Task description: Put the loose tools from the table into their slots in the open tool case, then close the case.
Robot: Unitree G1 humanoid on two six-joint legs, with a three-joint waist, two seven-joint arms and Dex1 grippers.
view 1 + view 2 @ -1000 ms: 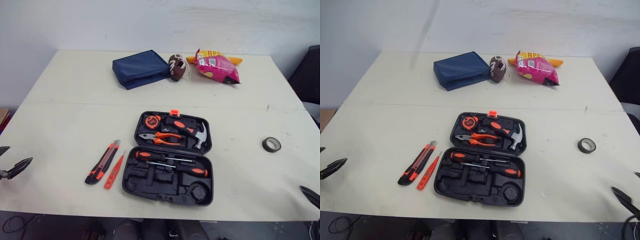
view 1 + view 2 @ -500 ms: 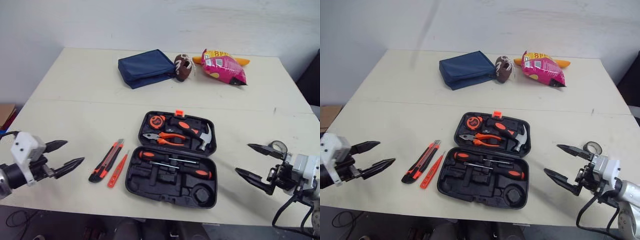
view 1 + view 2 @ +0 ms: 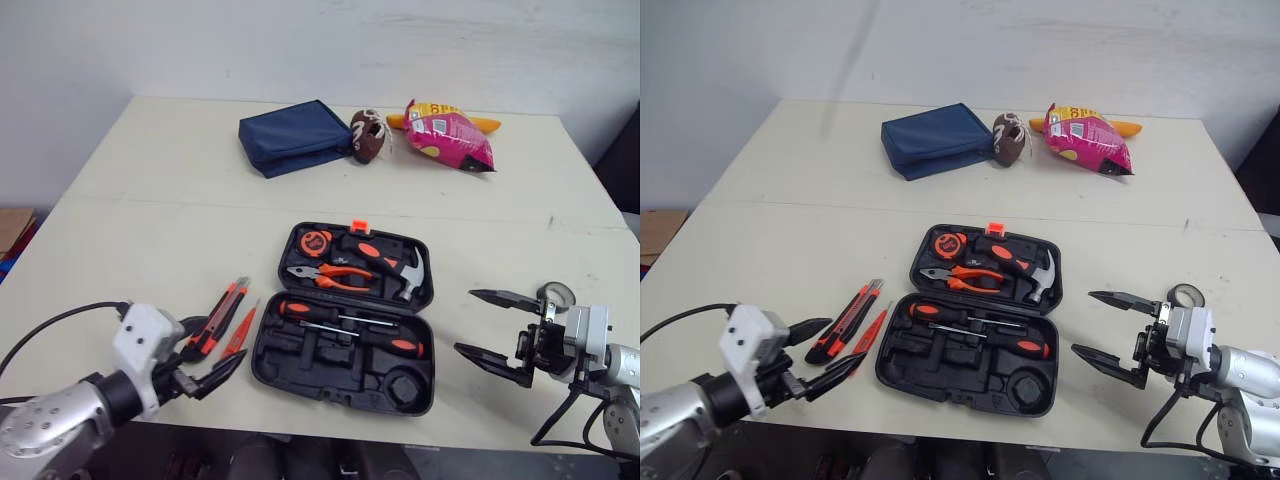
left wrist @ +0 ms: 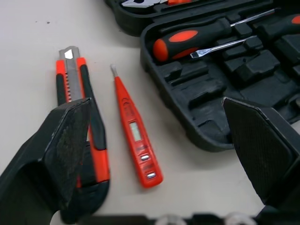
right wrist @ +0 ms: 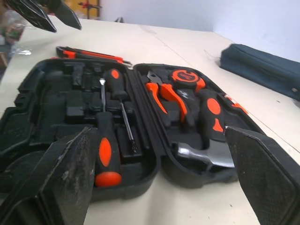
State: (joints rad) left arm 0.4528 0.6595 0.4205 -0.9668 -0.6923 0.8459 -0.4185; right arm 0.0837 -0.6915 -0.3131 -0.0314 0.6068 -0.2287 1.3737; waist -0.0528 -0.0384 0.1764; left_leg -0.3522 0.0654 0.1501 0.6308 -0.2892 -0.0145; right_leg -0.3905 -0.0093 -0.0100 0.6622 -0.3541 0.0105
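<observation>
Left gripper [image 3: 847, 340], fingers spread wide, hangs by the black-and-orange utility knife [image 4: 70, 79] and slim orange tester pen [image 4: 136, 133], both loose on the cream table [image 3: 150, 200] at 9 o'clock of the open black plastic tool case [image 3: 300, 365]; right gripper [image 3: 463, 320], equally agape, sits at 3 o'clock

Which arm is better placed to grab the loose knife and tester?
Left. The left tool, open, hangs right by the utility knife and tester pen, left of the case; the right tool hovers open across the case.
</observation>
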